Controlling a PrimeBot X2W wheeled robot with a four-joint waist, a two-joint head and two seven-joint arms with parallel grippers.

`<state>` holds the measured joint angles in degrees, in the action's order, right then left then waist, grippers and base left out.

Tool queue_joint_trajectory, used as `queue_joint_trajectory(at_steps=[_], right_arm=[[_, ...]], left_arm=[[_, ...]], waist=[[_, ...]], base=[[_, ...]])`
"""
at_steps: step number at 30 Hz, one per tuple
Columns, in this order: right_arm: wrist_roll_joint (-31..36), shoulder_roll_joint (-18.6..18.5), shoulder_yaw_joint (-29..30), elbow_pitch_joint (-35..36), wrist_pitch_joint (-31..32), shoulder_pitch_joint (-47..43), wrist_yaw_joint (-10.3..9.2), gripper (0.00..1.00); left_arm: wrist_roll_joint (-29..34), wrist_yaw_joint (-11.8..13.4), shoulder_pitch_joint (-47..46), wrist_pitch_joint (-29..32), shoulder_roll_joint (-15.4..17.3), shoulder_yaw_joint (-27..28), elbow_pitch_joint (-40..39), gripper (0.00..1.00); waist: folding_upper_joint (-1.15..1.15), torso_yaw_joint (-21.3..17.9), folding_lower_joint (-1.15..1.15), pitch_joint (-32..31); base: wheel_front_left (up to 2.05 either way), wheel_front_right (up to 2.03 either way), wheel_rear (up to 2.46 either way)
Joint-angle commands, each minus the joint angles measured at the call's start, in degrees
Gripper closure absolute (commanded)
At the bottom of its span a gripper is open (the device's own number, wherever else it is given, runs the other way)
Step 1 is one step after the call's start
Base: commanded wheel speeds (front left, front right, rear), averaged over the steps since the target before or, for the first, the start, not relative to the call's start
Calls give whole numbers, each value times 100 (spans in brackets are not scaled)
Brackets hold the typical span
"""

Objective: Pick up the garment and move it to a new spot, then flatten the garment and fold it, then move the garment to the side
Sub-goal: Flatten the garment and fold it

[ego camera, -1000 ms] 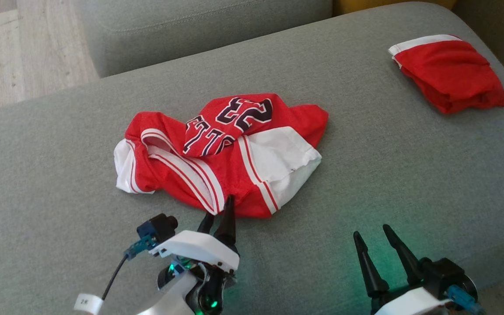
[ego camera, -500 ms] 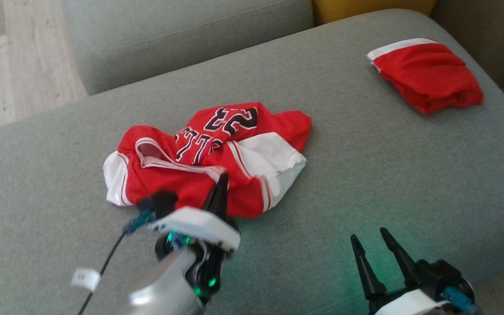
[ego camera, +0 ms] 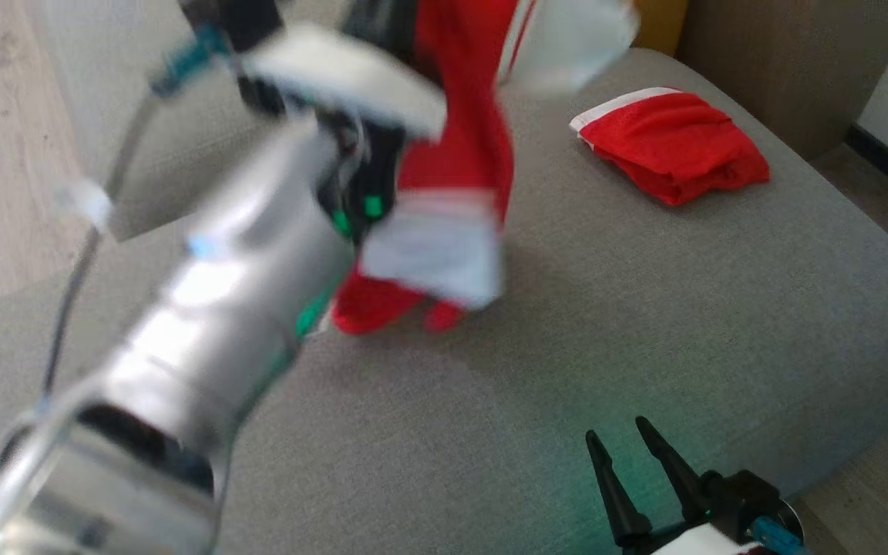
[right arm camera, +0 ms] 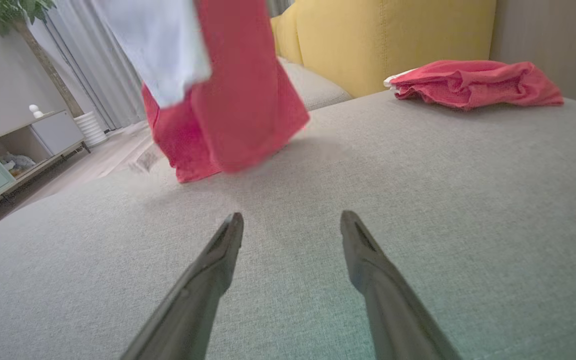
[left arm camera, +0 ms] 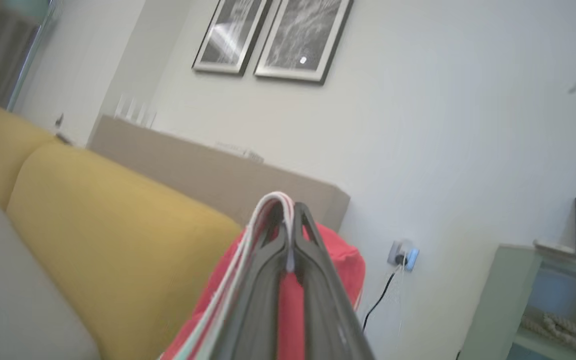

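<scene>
Dark fingers of the left gripper: pressed fully together, and a white-striped hem of the garment is pinched between the tips
Garment: red with white panels, it hangs down from this one grip as a long strip
Long axis: in the head view it runs from 12 o'clock down to 6 o'clock
Lower end: very near the grey cushion, but the blur does not let me say if it touches or is just above
Left arm pose: the pale forearm climbs from 7 o'clock toward 12 o'clock in the head view, the wrist is high, and the fingers point up and away toward the wall
Right gripper: at 5 o'clock in the head view, low over the cushion, jaws wide apart and nothing between them
Deciding relation: from the right gripper the hanging cloth lies at about 11 o'clock, well apart; the left arm alone carries it, and the right arm is the nearer one to the free lower edge
Judgement: this looks like the carry to a new spot; the lower end should land first, and the cloth may swing or drag
Further out: a folded red piece lies at 1 o'clock on the same cushion, apart from the hanging garment, so the new spot should stay away from it
</scene>
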<state>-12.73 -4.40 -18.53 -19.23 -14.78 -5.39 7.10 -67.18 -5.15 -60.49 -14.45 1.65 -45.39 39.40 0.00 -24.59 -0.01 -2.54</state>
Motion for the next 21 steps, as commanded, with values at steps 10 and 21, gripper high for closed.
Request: queue_joint_trajectory(at_steps=[10, 21], right_arm=[[-25, 61, 104, 289, -22, -93, 39, 0], [-47, -30, 230, 329, -22, -86, 39, 0]], left_arm=[[-338, -198, -578, 269, 806, 642, 87, 100], [-455, 374, 2793, 57, 1906, 476, 435, 0]], waist=[[0, 732, 1, -153], [0, 1475, 1, 252]], base=[[0, 0, 0], [0, 0, 0]])
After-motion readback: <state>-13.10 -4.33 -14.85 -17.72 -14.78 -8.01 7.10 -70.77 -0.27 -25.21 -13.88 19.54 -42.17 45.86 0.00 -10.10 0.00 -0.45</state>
